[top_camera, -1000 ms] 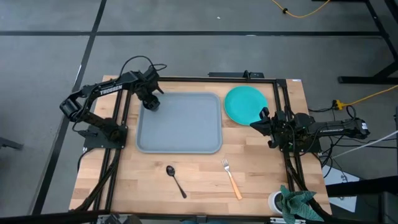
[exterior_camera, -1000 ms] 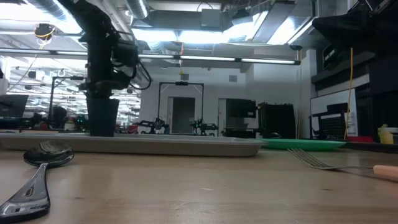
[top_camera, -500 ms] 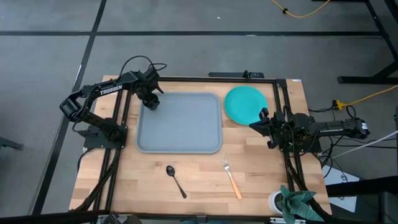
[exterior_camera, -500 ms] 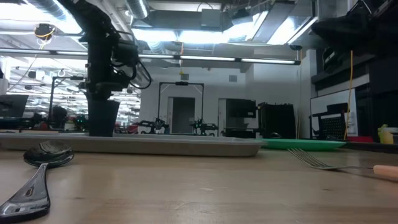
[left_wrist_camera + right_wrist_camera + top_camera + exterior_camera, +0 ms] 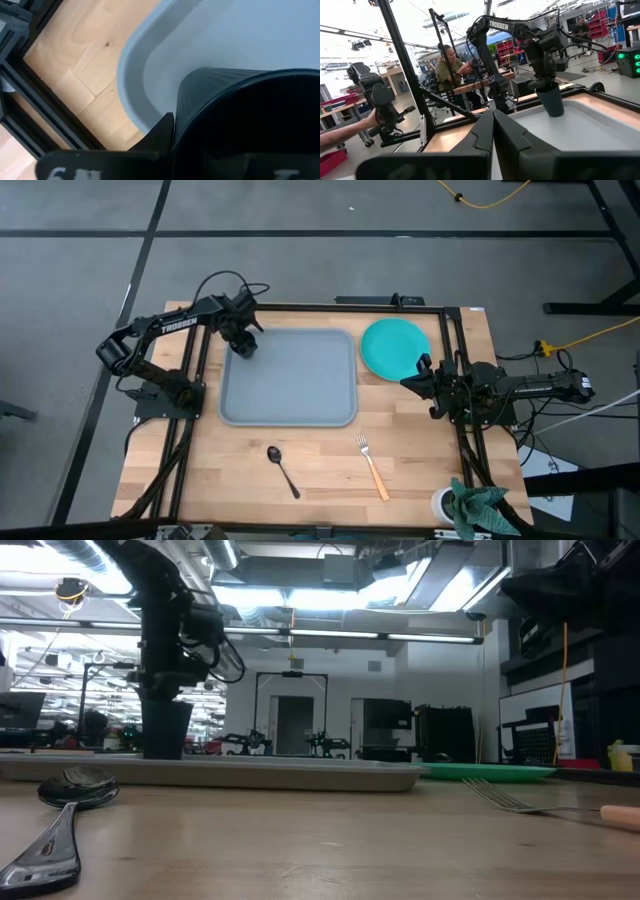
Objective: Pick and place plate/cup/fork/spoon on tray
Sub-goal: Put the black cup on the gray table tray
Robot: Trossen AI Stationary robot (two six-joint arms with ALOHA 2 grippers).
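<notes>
The dark cup (image 5: 244,348) stands at the far left corner of the grey-blue tray (image 5: 295,385), with my left gripper (image 5: 241,338) shut on it from above; the low view shows the cup (image 5: 165,730) on the tray (image 5: 260,772). My right gripper (image 5: 406,381) is shut and empty beside the teal plate (image 5: 392,346), which lies flat on the table right of the tray. The dark spoon (image 5: 282,469) and the orange-handled fork (image 5: 373,468) lie on the table near the front edge. My left gripper holds the cup by its rim, coming from above with the fingers pointing down. One finger (image 5: 161,134) lies against the outer wall (image 5: 192,107); the other finger does not show. The cup stands upright, and its base seems to rest on the tray floor (image 5: 555,114).
A white cup with a teal cloth (image 5: 468,505) stands at the table's near right corner. Black frame rails (image 5: 452,330) run along the table's sides. A person (image 5: 451,62) sits beyond the table, and a hand (image 5: 367,122) holds a controller there.
</notes>
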